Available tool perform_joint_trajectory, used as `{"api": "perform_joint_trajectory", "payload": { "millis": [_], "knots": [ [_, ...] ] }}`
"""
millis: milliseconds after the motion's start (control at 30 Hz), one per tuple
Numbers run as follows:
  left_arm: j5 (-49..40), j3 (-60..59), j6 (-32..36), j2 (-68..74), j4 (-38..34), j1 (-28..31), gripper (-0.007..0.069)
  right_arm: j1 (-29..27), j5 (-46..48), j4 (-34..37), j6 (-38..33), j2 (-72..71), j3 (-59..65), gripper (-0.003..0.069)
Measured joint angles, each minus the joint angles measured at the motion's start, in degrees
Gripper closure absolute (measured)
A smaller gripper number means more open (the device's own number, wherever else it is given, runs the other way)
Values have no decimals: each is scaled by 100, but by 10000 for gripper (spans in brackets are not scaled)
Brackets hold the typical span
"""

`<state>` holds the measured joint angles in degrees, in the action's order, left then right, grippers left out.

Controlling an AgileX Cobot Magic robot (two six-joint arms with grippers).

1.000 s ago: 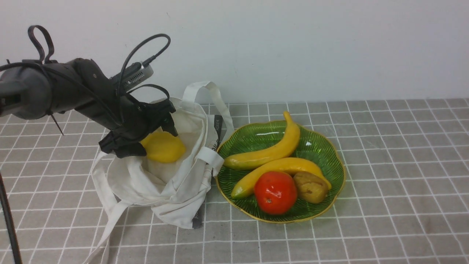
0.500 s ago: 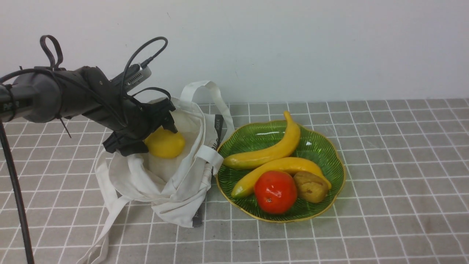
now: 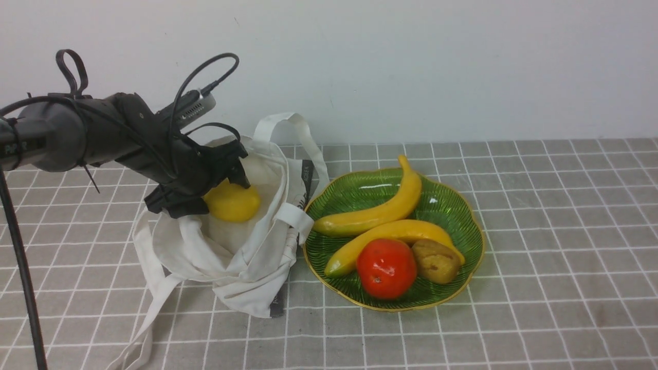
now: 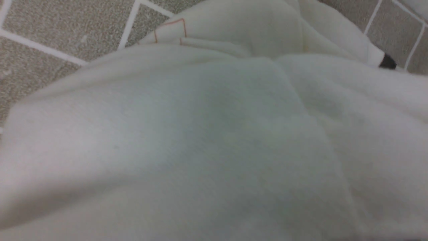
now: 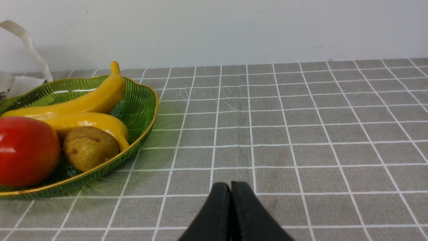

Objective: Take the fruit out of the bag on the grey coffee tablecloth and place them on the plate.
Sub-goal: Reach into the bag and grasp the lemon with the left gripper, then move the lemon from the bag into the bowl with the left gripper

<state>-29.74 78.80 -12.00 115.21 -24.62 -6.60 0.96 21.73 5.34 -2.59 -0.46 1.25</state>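
The yellow lemon (image 3: 235,203) sits in the open mouth of the off-white bag (image 3: 241,262), which slumps on the grey checked tablecloth (image 3: 555,246). My left gripper (image 3: 220,195) is open at the lemon, just over the bag's opening. The left wrist view shows mostly bag cloth (image 4: 214,140) close up; its fingers are hidden there. The green glass plate (image 3: 455,205) lies right of the bag. My right gripper (image 5: 230,189) is shut and empty, low over the cloth to the right of the plate (image 5: 142,100); it is outside the front view.
Two bananas (image 3: 380,210), a glossy red fruit (image 3: 386,268) and a brown fruit (image 3: 436,262) lie on the plate. A bag strap (image 3: 149,318) trails toward the front left. A white wall runs along the back of the table.
My left arm has lowered slightly with its gripper open, drawing the bag's mouth a little with it. Little has changed in the last half second.
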Motion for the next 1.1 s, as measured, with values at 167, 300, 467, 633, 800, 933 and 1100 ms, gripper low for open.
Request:
{"api": "perform_joint_trajectory", "payload": {
  "millis": [167, 300, 467, 633, 800, 933, 1100],
  "knots": [
    [-330, -58, 216, -677, 473, 0, 56, 0, 0, 0, 0, 0, 0, 673],
    [-743, -47, 215, -1488, 948, 0, 56, 0, 0, 0, 0, 0, 0, 673],
    [-1768, -47, 352, -2224, 1175, 0, 56, 0, 0, 0, 0, 0, 0, 673],
    [-2456, 71, 1017, -2647, 1224, -353, 56, 0, 0, 0, 0, 0, 0, 673],
    [-2602, 403, 1200, -2407, 1229, -1259, 56, 0, 0, 0, 0, 0, 0, 673],
    [-2509, 778, 1318, -1889, 1308, -1994, 65, 0, 0, 0, 0, 0, 0, 673],
    [-1735, 1191, 1462, -1023, 1529, -2507, 65, 0, 0, 0, 0, 0, 0, 673]
  ]
}}
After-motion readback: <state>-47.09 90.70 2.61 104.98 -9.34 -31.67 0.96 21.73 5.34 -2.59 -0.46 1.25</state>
